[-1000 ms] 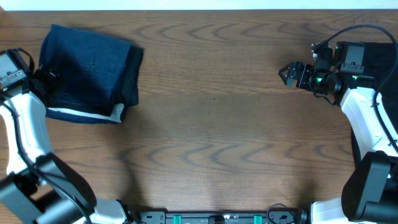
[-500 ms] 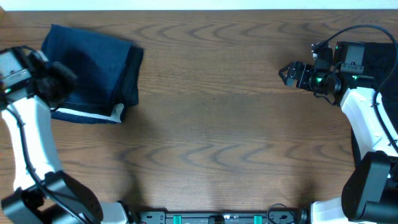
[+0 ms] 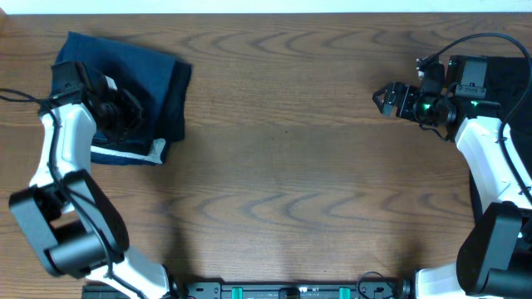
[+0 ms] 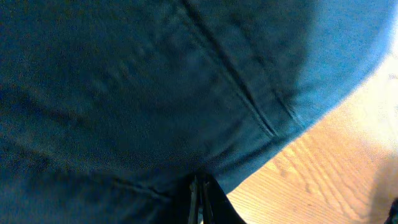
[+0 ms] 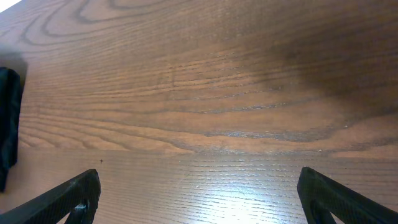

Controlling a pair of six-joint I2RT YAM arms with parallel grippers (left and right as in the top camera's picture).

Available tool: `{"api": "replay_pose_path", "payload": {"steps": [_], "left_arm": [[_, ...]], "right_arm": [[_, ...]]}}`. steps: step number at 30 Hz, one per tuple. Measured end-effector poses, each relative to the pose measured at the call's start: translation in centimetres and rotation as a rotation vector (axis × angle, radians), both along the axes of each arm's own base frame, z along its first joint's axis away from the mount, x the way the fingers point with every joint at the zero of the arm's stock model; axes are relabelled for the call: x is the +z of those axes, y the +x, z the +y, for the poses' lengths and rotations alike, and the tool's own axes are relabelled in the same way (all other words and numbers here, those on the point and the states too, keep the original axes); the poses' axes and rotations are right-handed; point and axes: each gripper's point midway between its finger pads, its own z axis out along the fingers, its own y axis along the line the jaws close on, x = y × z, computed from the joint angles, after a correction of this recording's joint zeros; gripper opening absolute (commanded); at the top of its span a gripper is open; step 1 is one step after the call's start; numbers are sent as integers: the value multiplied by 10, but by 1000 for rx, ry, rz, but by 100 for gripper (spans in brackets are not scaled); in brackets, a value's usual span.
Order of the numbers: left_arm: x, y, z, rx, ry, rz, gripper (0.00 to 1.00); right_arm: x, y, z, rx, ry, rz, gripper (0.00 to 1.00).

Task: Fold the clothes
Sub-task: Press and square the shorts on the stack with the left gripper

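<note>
1. Left gripper (image 3: 126, 112) is squeezed fully shut. In its own wrist view the gripper (image 4: 199, 196) shows up as just a thin dark sliver at the bottom of the frame, with basically no gap between the fingers.
2. It's sitting right over the navy cloth (image 3: 154, 75), low enough that the cloth (image 4: 124, 93) fills nearly the whole wrist view. Honestly can't tell if it has a pinch of fabric nipped in there or if it's only pressed against it.
3. That navy cloth is a folded, roughly square bundle at the far left corner of the table (image 3: 283, 166). A seam runs diagonally across it in the close-up.
4. Along its near edge there's a white strip (image 3: 112, 154) peeking out, with a pale patch at the right end of the strip.
5. Right gripper (image 3: 381, 97) is way over on the right side, well apart from the navy cloth and pointing toward the middle of the table.
6. It's spread wide with nothing in it. In its wrist view the gripper (image 5: 199, 199) has its fingers (image 5: 68, 199) off in the bottom corners, with only bare wood (image 5: 199, 93) between them.
7. Some black cloth (image 3: 509, 83) sits at the right edge of the table, partly hidden behind the right arm.
</note>
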Motion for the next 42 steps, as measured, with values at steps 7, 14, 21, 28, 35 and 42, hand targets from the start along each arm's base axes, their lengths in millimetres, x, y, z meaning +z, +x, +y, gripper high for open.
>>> {"api": "replay_pose_path", "payload": {"steps": [7,14,21,28,35,42], "left_arm": [[-6,7,-2,-8,-31,-11,6],[60,29,31,60,-2,-201,6],[102,13,100,242,63,-289,6],[71,-11,150,378,139,-186,6],[17,-22,171,432,122,-57,6],[-7,-24,175,436,108,-15,6]], "right_arm": [[0,0,0,0,0,0,99],[0,0,0,0,0,0,99],[0,0,0,0,0,0,99],[0,0,0,0,0,0,99],[0,0,0,0,0,0,99],[0,0,0,0,0,0,99]]}}
